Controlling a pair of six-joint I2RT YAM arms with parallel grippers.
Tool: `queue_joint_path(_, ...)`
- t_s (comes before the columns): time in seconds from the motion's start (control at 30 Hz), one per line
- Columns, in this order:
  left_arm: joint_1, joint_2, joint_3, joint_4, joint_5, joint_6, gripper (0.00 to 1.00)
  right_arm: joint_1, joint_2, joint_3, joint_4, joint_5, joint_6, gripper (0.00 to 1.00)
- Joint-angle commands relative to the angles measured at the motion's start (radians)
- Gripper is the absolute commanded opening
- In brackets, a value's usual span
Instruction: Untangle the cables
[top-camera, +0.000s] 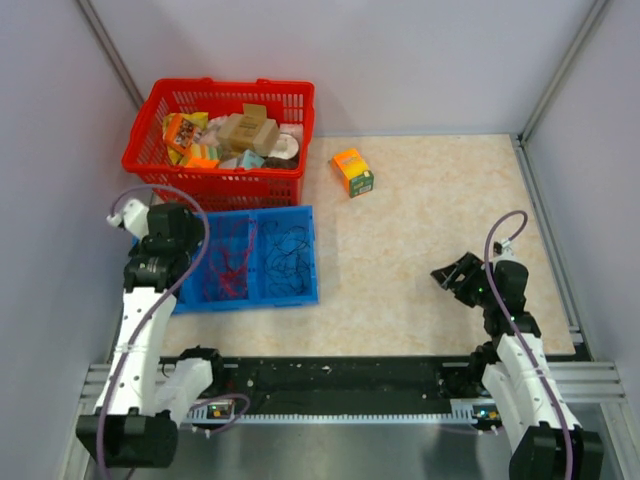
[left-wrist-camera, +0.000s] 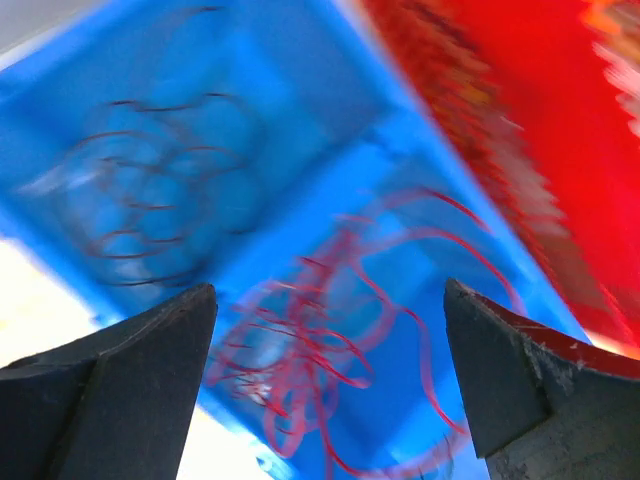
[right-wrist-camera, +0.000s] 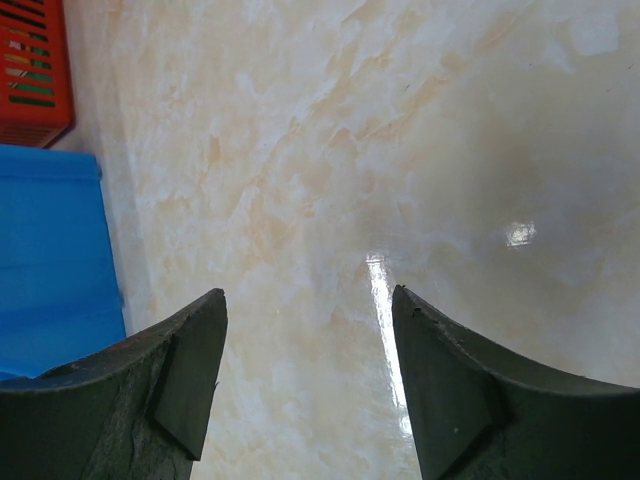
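The cables lie in a blue three-compartment tray. A bunch of thin red cables fills its middle compartment and dark cables fill the right one. My left gripper hovers over the middle compartment, open. The left wrist view is blurred; in it the red cables loop loosely below and between the wide-spread fingers of the left gripper, with nothing held. The dark cables lie further off. My right gripper is open over bare table at the right, and the right gripper is empty.
A red basket full of packaged goods stands behind the tray. An orange box lies on the marble-patterned table to the basket's right. The right wrist view shows the blue tray and the red basket at its left edge.
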Motion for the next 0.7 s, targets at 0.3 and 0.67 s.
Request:
queue_joint_path(0.3, -0.421, -0.131, 0.093, 0.634, 0.928, 0.271, 0.99, 0.008, -0.026, 0.174, -0.128, -0.104, -0.019, 0.67)
queue_joint_path(0.67, -0.45, -0.364, 0.234, 0.815, 1.012, 0.416, 0.98, 0.09, -0.271, 0.921, -0.458, 0.006, -0.154, 0.92)
